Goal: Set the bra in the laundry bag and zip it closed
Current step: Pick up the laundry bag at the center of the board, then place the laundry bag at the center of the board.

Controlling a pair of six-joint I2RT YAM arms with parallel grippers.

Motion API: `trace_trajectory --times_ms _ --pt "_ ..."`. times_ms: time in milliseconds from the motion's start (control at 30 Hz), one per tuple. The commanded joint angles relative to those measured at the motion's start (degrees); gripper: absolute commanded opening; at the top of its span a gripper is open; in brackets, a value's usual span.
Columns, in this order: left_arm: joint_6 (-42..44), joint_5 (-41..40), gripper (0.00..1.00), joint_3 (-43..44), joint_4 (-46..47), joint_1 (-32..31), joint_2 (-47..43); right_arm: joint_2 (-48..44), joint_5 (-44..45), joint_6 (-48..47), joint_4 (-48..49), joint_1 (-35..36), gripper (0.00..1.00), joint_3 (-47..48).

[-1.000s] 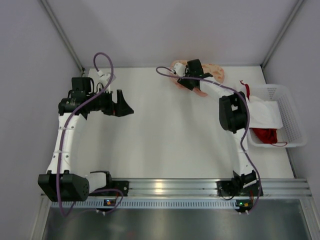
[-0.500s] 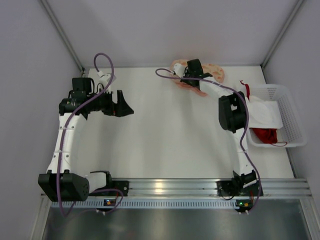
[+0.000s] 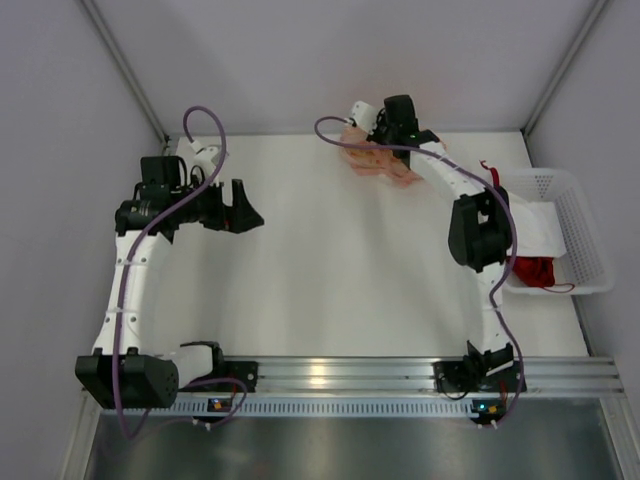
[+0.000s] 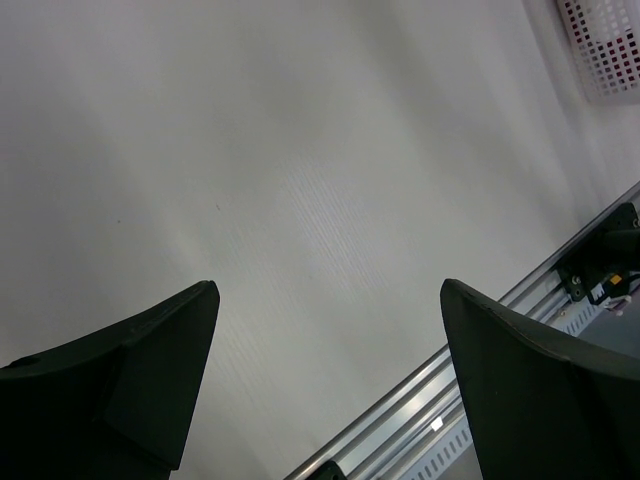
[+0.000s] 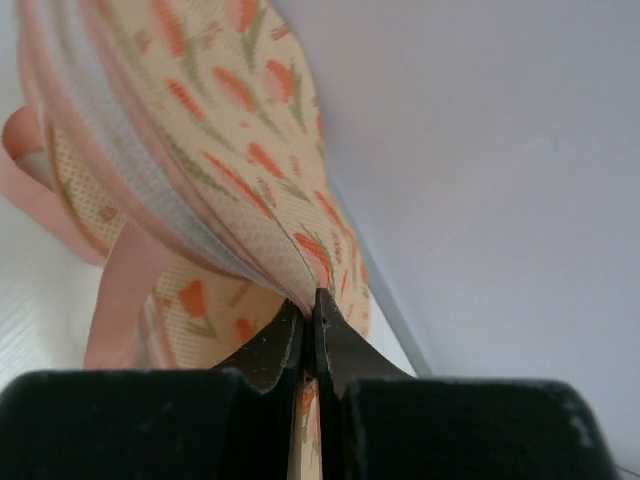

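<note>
The peach-pink laundry bag (image 3: 376, 162) with orange print hangs bunched at the back of the table, near the rear wall. My right gripper (image 3: 386, 138) is shut on its edge. In the right wrist view the jaws (image 5: 312, 303) pinch a thin fold of the bag (image 5: 200, 130), whose pink trim and pale zip band run up and to the left. The red bra (image 3: 531, 271) lies in the white basket at the right, partly under a white cloth. My left gripper (image 3: 241, 208) hovers open over the left of the table, with nothing between its fingers (image 4: 150, 380).
The white mesh basket (image 3: 592, 243) stands at the table's right edge and holds a white cloth (image 3: 527, 227). A corner of the basket (image 4: 606, 45) shows in the left wrist view. The metal rail (image 3: 330, 375) runs along the near edge.
My right gripper has shut on the laundry bag and pulled it up and slightly back, so the bag no longer lies flat. The left arm has barely moved.
</note>
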Motion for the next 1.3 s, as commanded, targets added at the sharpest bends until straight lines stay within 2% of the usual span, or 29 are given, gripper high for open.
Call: trace_trajectory --times_ms 0,267,400,500,667,800,1000,1233,1267 --pt "-0.74 -2.76 0.99 -0.61 3.60 0.24 -1.72 -6.97 1.90 -2.07 4.29 -0.52 0.00 3.89" --pt "-2.06 -10.67 0.99 -0.17 4.74 0.24 -3.56 -17.33 4.19 0.48 -3.08 1.68 0.00 1.89" --pt "-2.50 -12.52 0.99 -0.87 6.41 0.24 -4.97 -25.23 6.99 1.27 -7.82 6.93 0.00 -4.36" --pt "-5.05 -14.10 0.99 -1.13 6.94 0.33 -5.32 -27.88 10.86 5.04 -12.31 12.03 0.00 -8.84" --pt "-5.93 -18.32 0.99 -2.01 7.12 0.50 -5.41 -25.71 14.65 18.65 -20.91 20.12 0.00 -15.07" --pt "-6.28 -21.40 0.98 -2.45 7.03 0.68 -4.97 -20.97 16.32 25.87 -19.26 29.07 0.00 -22.55" --pt "-7.68 -23.07 0.99 -2.72 7.03 3.22 -5.32 -13.92 7.10 36.68 -21.36 36.21 0.00 -23.18" --pt "-9.53 -13.41 0.98 -2.63 7.03 11.57 -3.65 -11.63 -4.84 44.50 -26.28 37.01 0.00 -18.53" --pt "-9.45 -12.88 0.99 -2.71 7.12 12.01 -3.04 -11.63 -7.39 44.86 -26.64 37.10 0.05 -18.17"
